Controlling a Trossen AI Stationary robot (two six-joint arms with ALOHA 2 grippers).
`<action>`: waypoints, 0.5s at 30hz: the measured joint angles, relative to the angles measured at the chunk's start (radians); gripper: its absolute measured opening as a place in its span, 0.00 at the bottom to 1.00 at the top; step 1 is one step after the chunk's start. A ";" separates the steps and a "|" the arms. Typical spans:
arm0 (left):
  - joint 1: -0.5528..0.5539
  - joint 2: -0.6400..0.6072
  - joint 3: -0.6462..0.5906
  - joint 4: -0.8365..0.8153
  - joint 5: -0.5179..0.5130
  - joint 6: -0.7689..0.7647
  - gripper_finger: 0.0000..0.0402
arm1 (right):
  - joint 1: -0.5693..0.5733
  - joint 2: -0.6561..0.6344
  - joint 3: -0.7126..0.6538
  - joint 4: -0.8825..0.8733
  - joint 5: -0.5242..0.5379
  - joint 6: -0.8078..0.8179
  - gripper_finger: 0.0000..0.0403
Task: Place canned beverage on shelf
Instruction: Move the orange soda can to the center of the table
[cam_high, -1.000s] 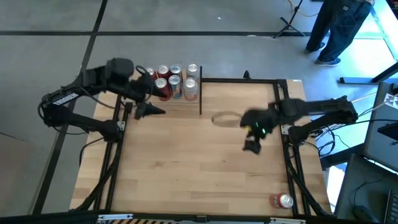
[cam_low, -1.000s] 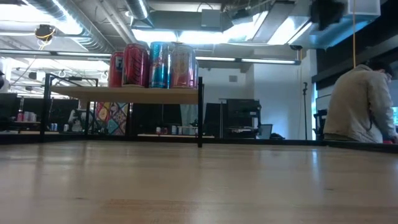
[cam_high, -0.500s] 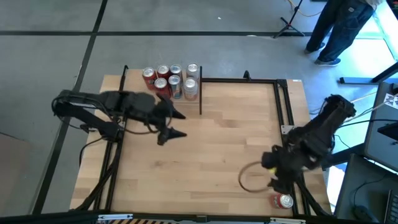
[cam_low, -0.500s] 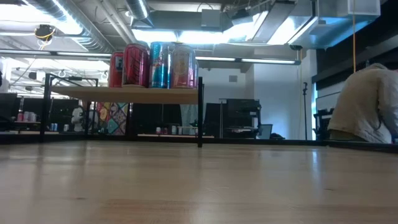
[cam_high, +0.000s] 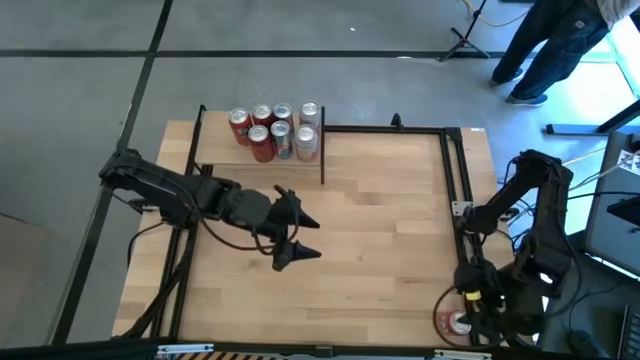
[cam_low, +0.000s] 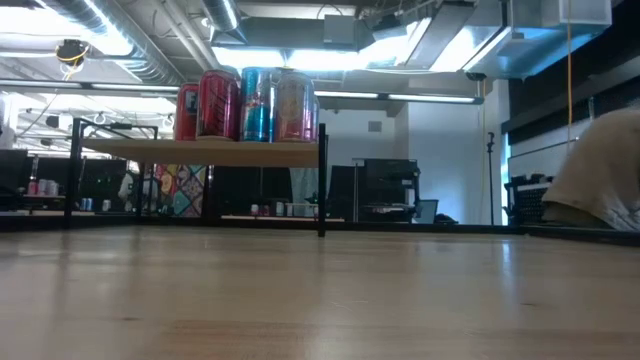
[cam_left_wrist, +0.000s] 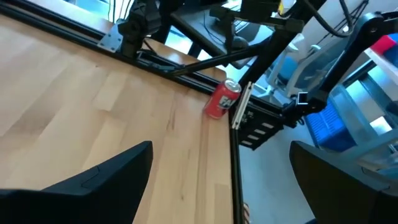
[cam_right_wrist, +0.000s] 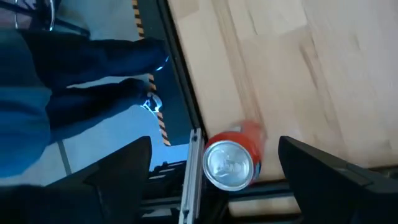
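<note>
A red can with a silver top (cam_high: 456, 322) stands upright on its base at the table's near right corner; it also shows in the left wrist view (cam_left_wrist: 221, 99) and the right wrist view (cam_right_wrist: 230, 163). My right gripper (cam_high: 468, 306) hangs open above it, one finger to each side (cam_right_wrist: 215, 140), touching nothing. My left gripper (cam_high: 300, 238) is open and empty over the middle of the table (cam_left_wrist: 221, 144). The shelf (cam_high: 232, 155) stands at the far left with several cans (cam_high: 277, 130) upright on it; the low view shows the shelf (cam_low: 200, 150) too.
Black frame rails (cam_high: 462, 200) run along the table's right side and far edge. The shelf's black post (cam_high: 323, 160) stands at its right end. A person (cam_high: 550, 45) stands on the floor beyond the far right corner. Bare tabletop (cam_high: 380, 240) lies between the two grippers.
My left gripper has moved from the shelf's front toward the middle of the table, nearer and to the right. My right gripper has swung from the table's middle right to the near right corner, and now hangs over the red can. The cans have not moved.
</note>
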 joint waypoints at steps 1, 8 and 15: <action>-0.004 0.006 0.000 0.006 -0.004 -0.007 0.91 | 0.017 0.002 0.000 -0.008 0.002 0.018 0.84; -0.016 0.033 0.000 0.010 -0.040 -0.028 0.91 | 0.121 0.055 0.000 -0.013 -0.002 0.014 0.84; -0.019 0.049 0.000 0.008 -0.066 -0.043 0.91 | 0.125 0.139 0.000 -0.044 -0.001 -0.066 0.84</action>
